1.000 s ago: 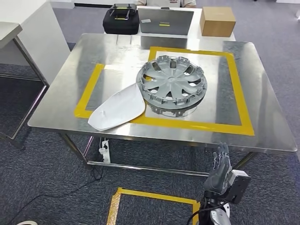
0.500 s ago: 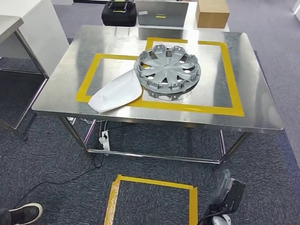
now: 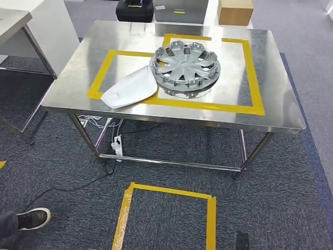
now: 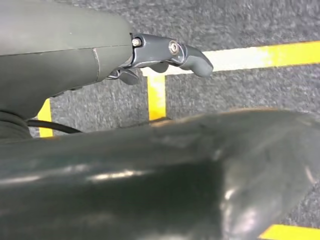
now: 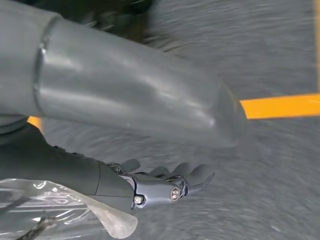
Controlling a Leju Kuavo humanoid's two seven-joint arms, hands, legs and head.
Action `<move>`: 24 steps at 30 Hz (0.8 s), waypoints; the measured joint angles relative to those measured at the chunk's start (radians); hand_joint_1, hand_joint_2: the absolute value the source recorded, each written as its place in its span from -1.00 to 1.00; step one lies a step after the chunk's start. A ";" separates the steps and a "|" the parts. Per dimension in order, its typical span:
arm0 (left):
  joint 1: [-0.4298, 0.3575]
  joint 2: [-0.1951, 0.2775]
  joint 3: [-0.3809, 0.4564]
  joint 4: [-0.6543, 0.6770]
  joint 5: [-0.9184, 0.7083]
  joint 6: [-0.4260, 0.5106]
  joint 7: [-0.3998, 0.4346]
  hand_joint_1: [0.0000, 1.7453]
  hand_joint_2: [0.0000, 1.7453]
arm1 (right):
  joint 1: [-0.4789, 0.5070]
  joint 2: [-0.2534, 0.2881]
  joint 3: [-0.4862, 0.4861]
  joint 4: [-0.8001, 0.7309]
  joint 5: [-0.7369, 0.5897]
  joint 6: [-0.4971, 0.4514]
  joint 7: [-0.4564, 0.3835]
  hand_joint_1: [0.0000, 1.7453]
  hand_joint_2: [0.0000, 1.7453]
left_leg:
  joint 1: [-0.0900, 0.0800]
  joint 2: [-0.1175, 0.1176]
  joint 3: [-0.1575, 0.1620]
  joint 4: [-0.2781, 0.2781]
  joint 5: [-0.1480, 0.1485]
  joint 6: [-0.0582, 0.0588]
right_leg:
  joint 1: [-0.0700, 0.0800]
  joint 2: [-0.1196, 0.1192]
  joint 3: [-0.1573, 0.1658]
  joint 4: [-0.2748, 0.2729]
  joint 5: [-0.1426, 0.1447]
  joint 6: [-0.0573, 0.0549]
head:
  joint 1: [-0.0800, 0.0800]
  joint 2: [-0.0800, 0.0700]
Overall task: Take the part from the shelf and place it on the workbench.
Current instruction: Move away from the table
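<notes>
Both hands, left hand (image 4: pixel 166 52) and right hand (image 5: pixel 162 187), hang empty over grey carpet, fingers loosely apart. Grey plastic wheel cover (image 3: pixel 184 63) and white curved panel (image 3: pixel 129 88) lie touching on steel workbench (image 3: pixel 274 99), ahead, well apart from both hands.

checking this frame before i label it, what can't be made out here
- Head view: the black case, grey box and cardboard box behind the workbench are cut off by the top edge.
- Head view: a person's shoe is cut off at the left edge.
- Left wrist view: a dark, blurred body part hides most of the floor; left hand fingers mostly hidden.
- Right wrist view: motion blur; right hand grip unclear.
</notes>
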 joint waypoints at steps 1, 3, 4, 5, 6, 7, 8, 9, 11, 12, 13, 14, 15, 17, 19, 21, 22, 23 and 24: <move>0.001 0.000 0.000 0.000 -0.002 0.000 0.002 -1.00 -1.00 | -0.001 -0.005 0.018 0.018 0.031 -0.007 0.023 -1.00 -1.00 | 0.000 0.002 -0.008 -0.001 0.009 0.007 | -0.002 0.001 -0.003 0.002 0.000 0.006 | -0.001 0.000; 0.002 0.001 0.002 0.001 -0.005 0.000 0.004 -1.00 -1.00 | 0.000 -0.014 0.056 0.044 0.081 -0.011 0.050 -1.00 -1.00 | 0.003 0.005 -0.030 -0.005 0.032 0.024 | -0.004 0.007 -0.021 0.037 -0.049 0.018 | 0.000 0.000; 0.001 0.001 0.003 0.001 -0.005 -0.001 0.004 -1.00 -1.00 | 0.001 -0.018 0.073 0.053 0.099 -0.011 0.056 -1.00 -1.00 | 0.004 0.007 -0.044 -0.007 0.044 0.030 | -0.006 0.011 -0.037 0.080 -0.100 0.022 | 0.000 0.000; 0.001 0.001 0.004 0.001 -0.005 -0.001 0.005 -1.00 -1.00 | 0.000 -0.021 0.090 0.061 0.112 -0.011 0.061 -1.00 -1.00 | 0.003 0.007 -0.060 -0.006 0.056 0.034 | -0.006 0.013 -0.055 0.139 -0.153 0.025 | 0.002 0.000; 0.001 0.001 0.005 0.001 -0.006 -0.001 0.005 -1.00 -1.00 | -0.001 -0.024 0.104 0.068 0.119 -0.010 0.064 -1.00 -1.00 | 0.002 0.007 -0.077 -0.005 0.070 0.035 | -0.007 0.015 -0.069 0.204 -0.193 0.027 | 0.003 0.000; 0.001 0.001 0.006 0.001 -0.006 -0.002 0.006 -1.00 -1.00 | -0.001 -0.027 0.116 0.074 0.123 -0.010 0.065 -1.00 -1.00 | 0.001 0.008 -0.096 -0.004 0.083 0.034 | -0.007 0.015 -0.074 0.257 -0.208 0.029 | 0.003 0.000; 0.001 0.001 0.006 0.001 -0.006 -0.002 0.006 -1.00 -1.00 | -0.002 -0.029 0.125 0.079 0.125 -0.010 0.067 -1.00 -1.00 | 0.001 0.008 -0.115 -0.001 0.097 0.033 | -0.008 0.015 -0.066 0.285 -0.197 0.030 | 0.003 0.000; 0.001 0.001 0.007 0.001 -0.006 -0.002 0.007 -1.00 -1.00 | -0.002 -0.030 0.133 0.083 0.126 -0.010 0.068 -1.00 -1.00 | 0.001 0.008 -0.135 0.002 0.110 0.031 | -0.008 0.015 -0.040 0.278 -0.165 0.031 | 0.003 0.000; 0.001 0.001 0.007 0.001 -0.006 -0.002 0.008 -1.00 -1.00 | -0.004 -0.033 0.147 0.088 0.128 -0.010 0.069 -1.00 -1.00 | 0.002 0.008 -0.169 0.014 0.131 0.023 | -0.010 0.015 0.060 0.168 -0.113 0.032 | 0.003 0.000; 0.001 0.001 0.007 0.001 -0.006 -0.002 0.008 -1.00 -1.00 | -0.007 -0.034 0.152 0.090 0.128 -0.010 0.069 -1.00 -1.00 | 0.001 0.008 -0.181 0.022 0.140 0.018 | -0.010 0.016 0.124 0.083 -0.115 0.030 | 0.004 0.000; 0.001 0.001 0.007 0.001 -0.006 -0.002 0.009 -1.00 -1.00 | -0.010 -0.035 0.157 0.091 0.129 -0.010 0.069 -1.00 -1.00 | -0.001 0.008 -0.189 0.028 0.149 0.012 | -0.010 0.017 0.169 0.015 -0.130 0.025 | 0.004 0.000; 0.000 0.001 0.007 0.001 -0.006 -0.002 0.009 -1.00 -1.00 | -0.013 -0.035 0.161 0.094 0.129 -0.010 0.069 -1.00 -1.00 | -0.002 0.009 -0.195 0.032 0.159 0.007 | -0.009 0.018 0.196 -0.032 -0.146 0.019 | 0.004 0.000; 0.000 0.001 0.007 0.001 -0.006 -0.002 0.009 -1.00 -1.00 | -0.014 -0.035 0.163 0.096 0.129 -0.010 0.069 -1.00 -1.00 | -0.002 0.009 -0.198 0.032 0.169 0.002 | -0.007 0.018 0.202 -0.050 -0.152 0.011 | 0.004 0.000; 0.002 0.002 0.008 0.001 -0.006 -0.002 0.010 -1.00 -1.00 | -0.013 -0.036 0.166 0.102 0.129 -0.009 0.069 -1.00 -1.00 | 0.002 0.008 -0.203 0.038 0.162 -0.010 | -0.008 0.014 0.183 -0.047 -0.138 -0.006 | 0.004 0.000; 0.006 0.004 0.008 0.001 -0.006 -0.002 0.011 -1.00 -1.00 | -0.012 -0.037 0.171 0.107 0.132 -0.005 0.070 -1.00 -1.00 | 0.006 0.006 -0.217 0.096 0.079 -0.021 | -0.009 0.009 0.158 -0.046 -0.114 -0.021 | 0.001 0.000; 0.007 0.004 0.008 0.001 -0.007 -0.003 0.012 -1.00 -1.00 | -0.012 -0.037 0.178 0.109 0.141 0.009 0.072 -1.00 -1.00 | 0.007 0.005 -0.232 0.219 -0.029 -0.028 | -0.007 0.008 0.128 -0.044 -0.089 -0.027 | -0.002 0.000; 0.007 0.004 0.008 0.001 -0.008 -0.004 0.012 -1.00 -1.00 | -0.012 -0.037 0.183 0.110 0.149 0.022 0.073 -1.00 -1.00 | 0.008 0.005 -0.234 0.277 -0.053 -0.030 | -0.005 0.007 0.114 -0.041 -0.078 -0.028 | -0.002 0.000; 0.006 0.005 0.008 0.001 -0.010 -0.006 0.013 -1.00 -1.00 | -0.013 -0.038 0.189 0.111 0.159 0.035 0.074 -1.00 -1.00 | 0.008 0.005 -0.226 0.312 -0.051 -0.029 | -0.004 0.006 0.098 -0.036 -0.066 -0.027 | -0.003 0.000; 0.006 0.005 0.008 0.001 -0.012 -0.008 0.013 -1.00 -1.00 | -0.013 -0.038 0.196 0.111 0.169 0.048 0.074 -1.00 -1.00 | 0.008 0.005 -0.204 0.314 -0.029 -0.027 | -0.002 0.005 0.081 -0.030 -0.057 -0.027 | -0.002 0.000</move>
